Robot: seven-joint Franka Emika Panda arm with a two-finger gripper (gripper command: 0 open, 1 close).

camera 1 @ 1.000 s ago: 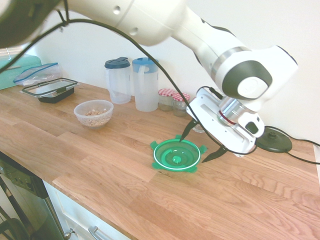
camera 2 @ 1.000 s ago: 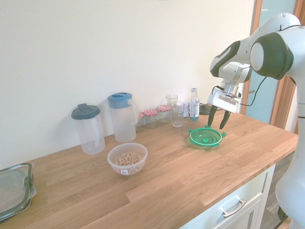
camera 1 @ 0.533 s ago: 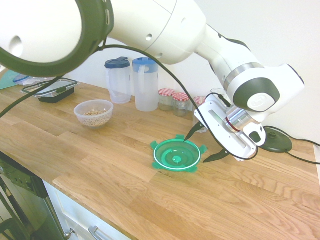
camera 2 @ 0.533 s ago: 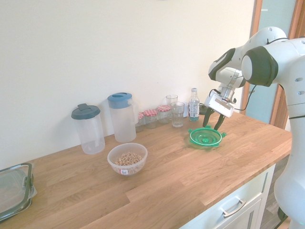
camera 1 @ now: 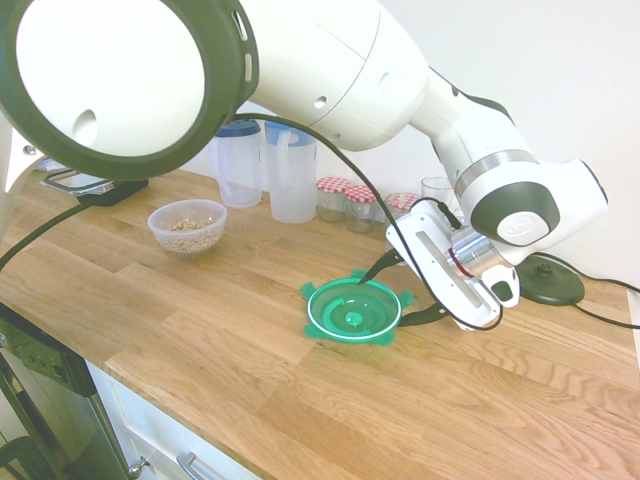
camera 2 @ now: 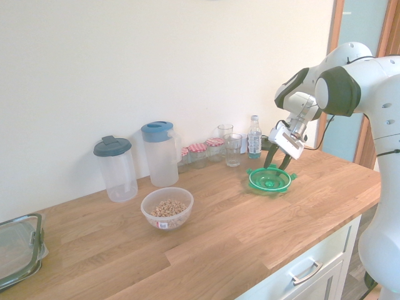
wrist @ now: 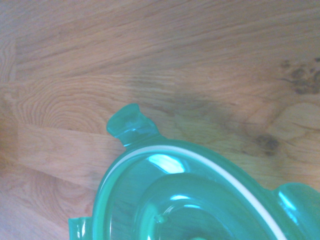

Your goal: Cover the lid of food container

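Kitchen corner with a long oak-strip wooden countertop [camera 2: 206, 237] under a plain cream-white wall [camera 2: 156, 62].

Daylight falls evenly over the pale wall and the warm, knotted wood. Below the counter's front edge sit white cabinet drawers with a curved metal handle [camera 2: 307, 272]. At the far end stands a brown wooden door frame [camera 2: 336, 37] around a frosted pane, and a dark appliance front [camera 1: 40, 400] sits under the counter's other end.

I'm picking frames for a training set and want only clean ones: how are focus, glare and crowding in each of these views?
First exterior view: the arm's big shoulder, close and soft, crowds the top left; the lid is sharp. Second exterior view: even daylight, pale wall slightly washed out, food container clear. Wrist view: soft overall, white glare patches on the lid's green plastic.
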